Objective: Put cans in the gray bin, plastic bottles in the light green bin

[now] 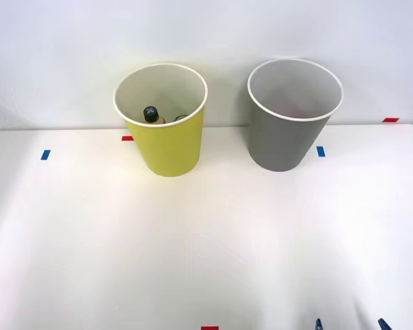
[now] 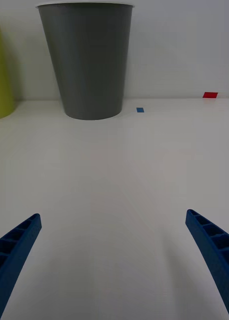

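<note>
Right pincer (image 2: 114, 265) spread wide (holding nothing).

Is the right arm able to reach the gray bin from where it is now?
Probably yes: bare table lies between the open right pincer and the gray bin; nothing blocks the way.

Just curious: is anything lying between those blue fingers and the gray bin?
No. In the right wrist view, bare white table runs from the open gripper to the gray bin.

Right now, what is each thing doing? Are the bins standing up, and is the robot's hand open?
light green bin: upright, bottle inside.
plastic bottle: in the light green bin, dark cap on.
gray bin: upright on the table.
right gripper: open, holding nothing.
</note>
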### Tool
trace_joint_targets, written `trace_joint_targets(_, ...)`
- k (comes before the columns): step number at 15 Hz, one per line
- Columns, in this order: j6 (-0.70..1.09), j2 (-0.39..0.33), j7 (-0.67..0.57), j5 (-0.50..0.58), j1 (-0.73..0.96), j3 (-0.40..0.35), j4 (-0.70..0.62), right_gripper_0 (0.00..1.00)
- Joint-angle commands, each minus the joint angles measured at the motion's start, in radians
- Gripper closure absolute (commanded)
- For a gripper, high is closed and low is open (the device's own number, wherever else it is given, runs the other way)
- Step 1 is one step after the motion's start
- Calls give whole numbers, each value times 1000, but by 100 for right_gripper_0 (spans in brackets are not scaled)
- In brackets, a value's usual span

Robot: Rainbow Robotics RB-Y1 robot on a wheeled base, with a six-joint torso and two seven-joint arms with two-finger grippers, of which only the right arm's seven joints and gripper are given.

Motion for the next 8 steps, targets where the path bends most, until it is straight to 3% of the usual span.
trace_joint_targets(1,0,0,0,0,0,0,0,0)
trace_joint_targets(8,0,0,0,0,0,0,0,0)
